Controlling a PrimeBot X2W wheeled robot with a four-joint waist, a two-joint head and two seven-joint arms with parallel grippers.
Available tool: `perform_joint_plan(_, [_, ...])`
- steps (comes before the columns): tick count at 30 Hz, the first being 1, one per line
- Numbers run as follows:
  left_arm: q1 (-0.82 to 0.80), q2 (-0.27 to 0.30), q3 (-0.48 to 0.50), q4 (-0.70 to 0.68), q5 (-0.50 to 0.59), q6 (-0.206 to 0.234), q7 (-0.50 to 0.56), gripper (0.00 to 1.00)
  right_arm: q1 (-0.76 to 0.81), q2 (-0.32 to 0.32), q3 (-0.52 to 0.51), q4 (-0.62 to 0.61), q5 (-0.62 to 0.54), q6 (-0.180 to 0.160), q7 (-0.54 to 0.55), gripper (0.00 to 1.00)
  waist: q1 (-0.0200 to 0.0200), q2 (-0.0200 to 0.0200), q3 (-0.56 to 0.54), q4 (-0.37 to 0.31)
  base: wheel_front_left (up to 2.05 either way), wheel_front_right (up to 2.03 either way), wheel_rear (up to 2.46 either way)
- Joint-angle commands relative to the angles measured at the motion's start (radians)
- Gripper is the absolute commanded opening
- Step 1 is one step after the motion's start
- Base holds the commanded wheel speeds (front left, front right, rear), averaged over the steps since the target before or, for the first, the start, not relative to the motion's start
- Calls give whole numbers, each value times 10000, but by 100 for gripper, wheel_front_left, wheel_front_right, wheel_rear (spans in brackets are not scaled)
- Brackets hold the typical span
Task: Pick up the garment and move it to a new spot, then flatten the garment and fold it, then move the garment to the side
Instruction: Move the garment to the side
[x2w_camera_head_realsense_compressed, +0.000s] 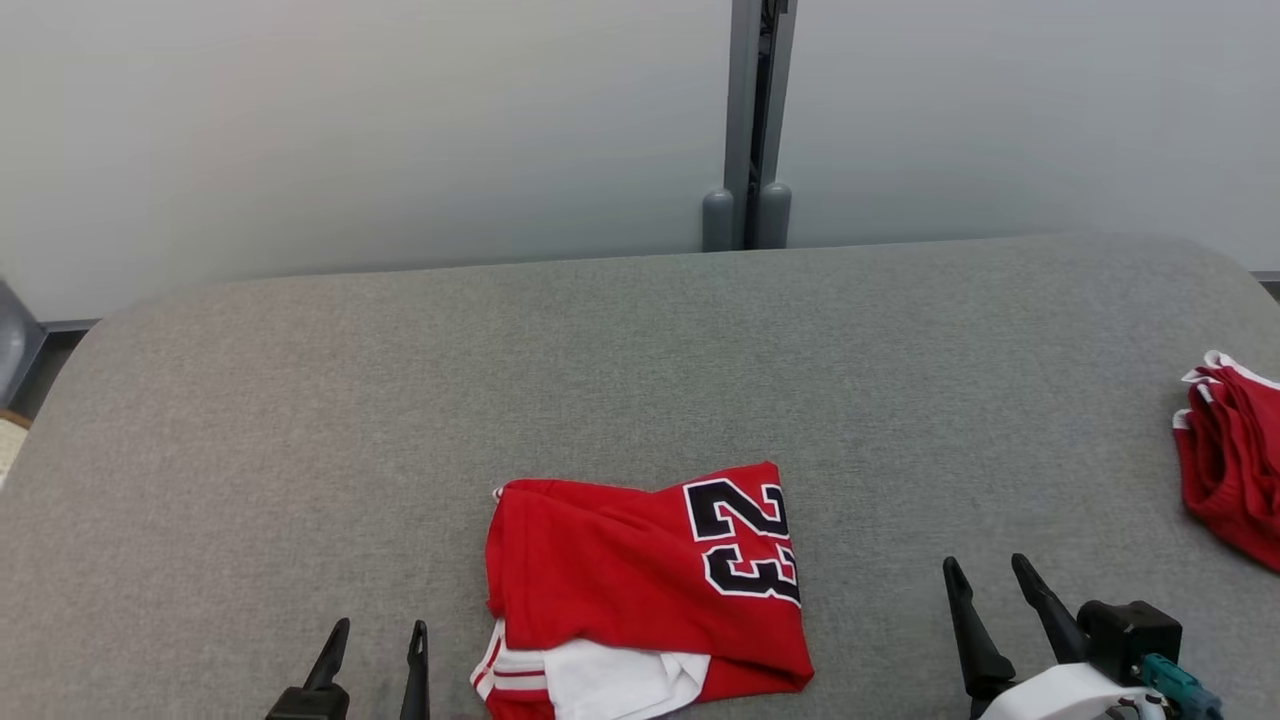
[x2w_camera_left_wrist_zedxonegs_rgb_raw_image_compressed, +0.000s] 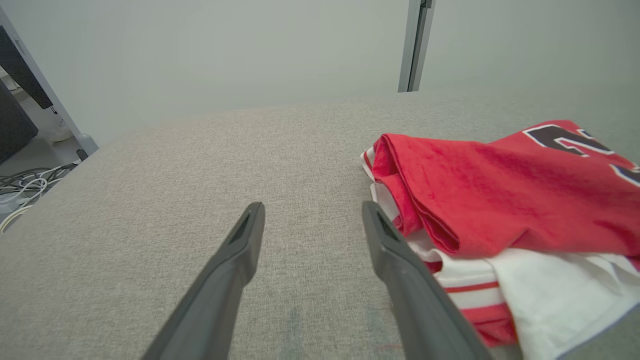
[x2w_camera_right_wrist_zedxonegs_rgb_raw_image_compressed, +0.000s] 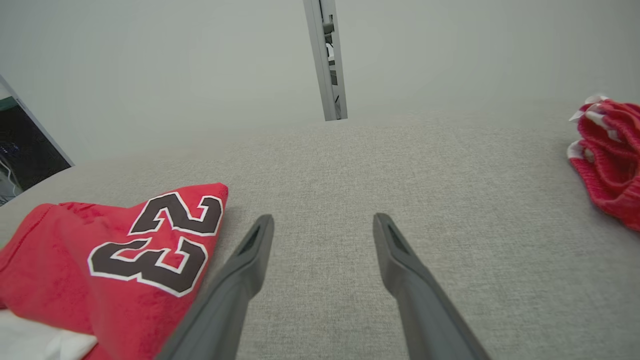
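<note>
Garment: a folded red jersey with a black "23" edged in white. White and red-striped layers show from under its near edge.
Garment's place: it lies flat on the grey fabric surface, toward 6 o'clock in the head view, between the two grippers.
Left gripper: its fingers are spread and there is nothing between them. They point toward 12 o'clock over bare fabric.
Garment from the left gripper: it is at about 2 to 3 o'clock, and its thick folded edge is just beside the nearer finger. The head view shows a narrow strip of fabric between them.
Right gripper: its fingers are also spread and empty, and they lean toward 11 o'clock.
Garment from the right gripper: it is at 9 o'clock, near but apart. The numbered corner is the closest part.
Number: it sits at the jersey's 2 o'clock corner and reads sideways in the head view.
Between grippers and garment: bare grey fabric on both sides.
Second cloth: a bunched red piece with white trim at the surface's 3 o'clock edge. It is at about 2 o'clock from the right gripper and well apart from the jersey.
Beyond the surface: pale wall panels at 12 o'clock are joined by a grey post.
Floor: loose cables lie at 9 o'clock in the left wrist view.
</note>
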Motion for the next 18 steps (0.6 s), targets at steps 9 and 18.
perform_joint_plan(9, [-323, 39, -490, 12, -58, -64, -42, 100, -565, -53, 898, 328, 620, 0, -41, 100, 0, -1, 610, 1057, 0, 0, 0])
perform_joint_plan(18, [-460, 41, -1000, -127, -165, -19, -42, 100, -1359, -59, 1558, 930, 1750, 0, -40, 100, 0, -1, 1185, 1972, 0, 0, 0])
